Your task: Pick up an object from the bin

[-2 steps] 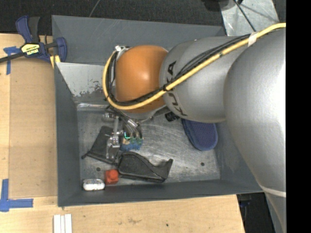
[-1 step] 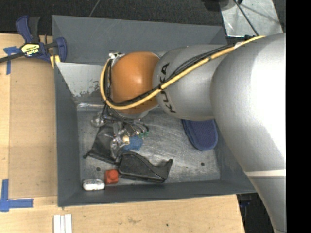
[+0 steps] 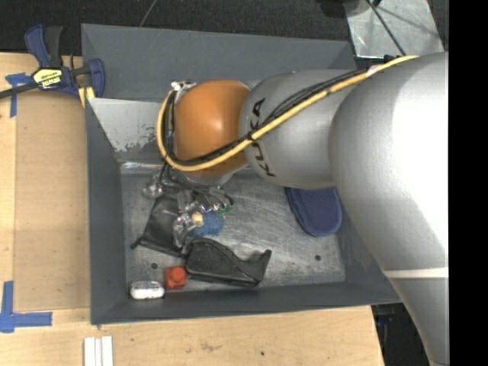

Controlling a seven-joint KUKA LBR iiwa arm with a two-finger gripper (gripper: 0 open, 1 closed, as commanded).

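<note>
My gripper (image 3: pixel 185 208) reaches down into the left middle of the bin, below the arm's orange cover. Right under it lies a flat black piece (image 3: pixel 158 233), tilted toward the bin's left wall. A small blue-green thing (image 3: pixel 213 223) sits just to the right of the gripper, partly hidden by it. In front of the gripper lies a long black wedge-shaped thing (image 3: pixel 226 265). Whether the gripper touches the black piece is hidden from me.
A small red block (image 3: pixel 176 277) and a whitish oval thing (image 3: pixel 146 290) lie in the bin's front left corner. A dark blue rounded pad (image 3: pixel 315 210) lies at the right, half under the arm. The arm covers the bin's back and right.
</note>
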